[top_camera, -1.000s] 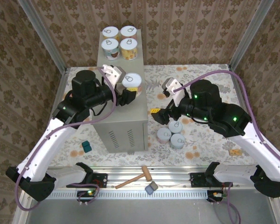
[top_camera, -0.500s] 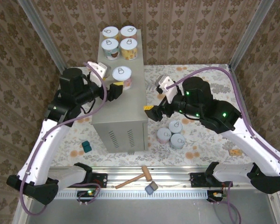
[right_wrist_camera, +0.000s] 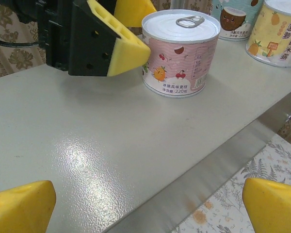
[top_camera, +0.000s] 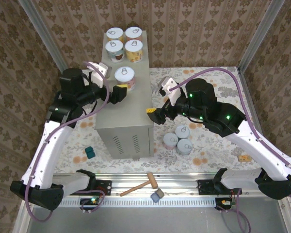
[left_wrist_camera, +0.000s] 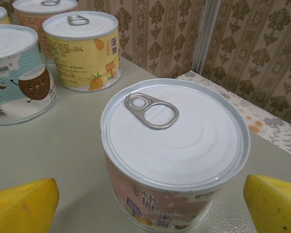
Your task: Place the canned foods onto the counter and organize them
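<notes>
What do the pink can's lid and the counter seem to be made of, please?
Lid: probably thin metal, satin silver-white, given its pressed rings and pull tab. Counter: apparently painted sheet metal, beige-grey, with a fine pebbled finish that catches glare.

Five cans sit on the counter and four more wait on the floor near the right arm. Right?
Not quite: three floor cans, not four, as the top view shows. The five cans on the counter are right.

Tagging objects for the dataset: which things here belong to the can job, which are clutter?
Job: pink can, four cans behind it, three floor cans, counter.
Clutter: wooden mallet, teal block, grey block, small yellow piece.
</notes>
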Robot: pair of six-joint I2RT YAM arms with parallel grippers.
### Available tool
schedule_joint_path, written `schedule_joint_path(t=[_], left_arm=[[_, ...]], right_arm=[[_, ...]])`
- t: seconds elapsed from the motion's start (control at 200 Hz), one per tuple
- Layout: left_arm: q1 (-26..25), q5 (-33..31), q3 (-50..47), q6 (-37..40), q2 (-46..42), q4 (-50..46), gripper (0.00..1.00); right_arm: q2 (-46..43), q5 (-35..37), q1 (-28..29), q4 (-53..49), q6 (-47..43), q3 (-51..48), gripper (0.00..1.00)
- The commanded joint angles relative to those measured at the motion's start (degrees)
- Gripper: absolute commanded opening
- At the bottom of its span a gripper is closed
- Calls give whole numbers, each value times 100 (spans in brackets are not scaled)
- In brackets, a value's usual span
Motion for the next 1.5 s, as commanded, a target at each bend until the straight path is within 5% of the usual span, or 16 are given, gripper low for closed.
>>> schedule_joint_path(t=[0.0, 0.305, 0.565, 1.075, 1.33, 1.495], left_arm=[[20, 218, 173, -210, 111, 296, 99], [-1, 295, 335, -400, 531, 582, 98], [-31, 34, 314, -339, 549, 601, 83], [29, -423, 62, -67, 120, 446, 74], [75, -160, 87, -169, 249, 632, 97], [71, -80, 241, -223, 564, 746, 100]], right_arm=[[-30, -61, -6, 148, 9, -18, 100], [-287, -7, -17, 197, 27, -255, 100], [-342, 8, -14, 217, 44, -329, 100], [-99, -74, -14, 366, 27, -191, 100], [-27, -127, -15, 357, 20, -120, 100], [-74, -80, -28, 331, 0, -150, 100]])
